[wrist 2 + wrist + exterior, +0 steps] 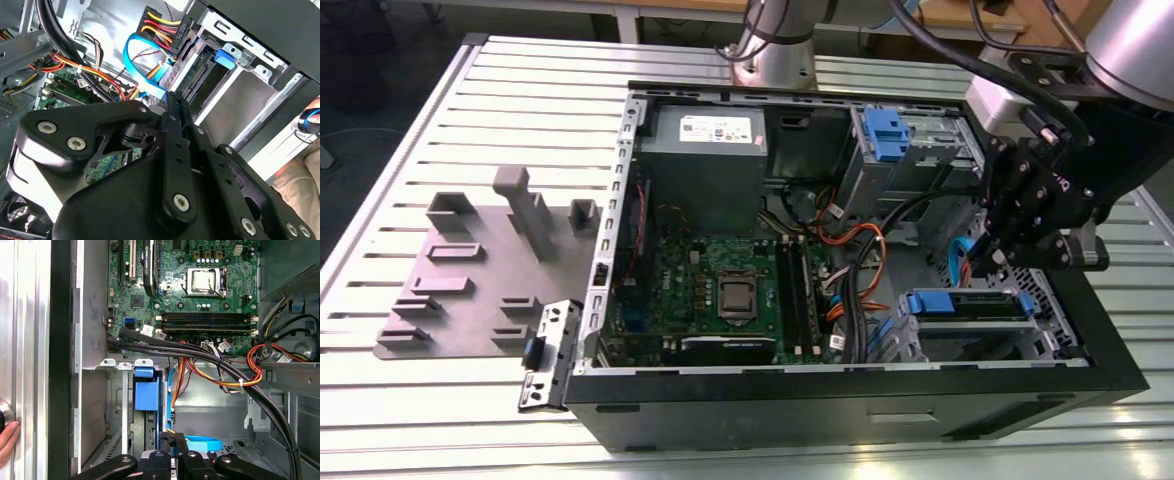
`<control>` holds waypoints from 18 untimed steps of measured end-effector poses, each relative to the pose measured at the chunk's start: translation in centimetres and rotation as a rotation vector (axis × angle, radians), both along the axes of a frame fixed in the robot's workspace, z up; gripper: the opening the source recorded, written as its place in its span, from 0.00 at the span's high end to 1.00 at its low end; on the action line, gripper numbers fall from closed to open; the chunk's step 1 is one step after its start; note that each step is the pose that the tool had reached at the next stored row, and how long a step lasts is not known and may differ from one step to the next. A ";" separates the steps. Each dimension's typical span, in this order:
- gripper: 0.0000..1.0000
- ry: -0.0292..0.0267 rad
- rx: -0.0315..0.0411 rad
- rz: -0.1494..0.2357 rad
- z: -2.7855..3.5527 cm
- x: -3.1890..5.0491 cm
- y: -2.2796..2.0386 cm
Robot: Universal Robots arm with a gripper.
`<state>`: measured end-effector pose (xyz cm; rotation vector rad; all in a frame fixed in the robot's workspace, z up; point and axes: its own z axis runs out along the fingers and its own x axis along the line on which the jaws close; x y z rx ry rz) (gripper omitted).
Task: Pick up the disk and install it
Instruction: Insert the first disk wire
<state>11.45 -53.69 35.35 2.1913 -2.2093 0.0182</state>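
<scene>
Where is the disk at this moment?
The disk sits in the drive cage at the case's near corner, on the exterior view's right, just under the gripper.

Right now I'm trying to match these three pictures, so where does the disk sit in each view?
Exterior view: the disk sits in the drive bay at the case corner, on the exterior view's right.
Second wrist view: the disk is in the drive bay, blue carrier outward.
First wrist view: the disk stands beside the case wall.
Shared landmark: the orange-and-yellow wires.
</scene>
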 end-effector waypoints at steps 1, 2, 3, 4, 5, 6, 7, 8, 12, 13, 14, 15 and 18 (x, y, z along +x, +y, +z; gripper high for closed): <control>0.84 0.0000 0.0004 0.000 -0.01 0.00 -0.03; 0.84 0.0000 0.0009 0.000 -0.02 0.00 -0.07; 0.84 0.0000 0.0012 0.000 -0.01 0.00 -0.10; 0.84 0.0000 0.0014 0.000 -0.01 0.00 -0.11; 0.84 0.0000 0.0014 0.000 -0.01 0.00 -0.11; 0.84 0.0000 0.0015 0.000 -0.01 0.00 -0.11; 0.84 0.0000 0.0015 0.000 -0.02 0.00 -0.11; 0.84 0.0000 0.0016 0.000 -0.02 0.00 -0.13; 0.84 0.0000 0.0092 0.000 -0.02 0.00 -0.22; 0.84 0.0000 0.0162 0.000 -0.03 0.00 -0.26; 0.84 0.0000 0.0232 0.000 -0.03 0.00 -0.30; 0.84 0.0000 0.0275 0.000 -0.03 0.00 -0.34; 0.84 0.0000 0.0292 0.000 -0.06 0.00 -0.49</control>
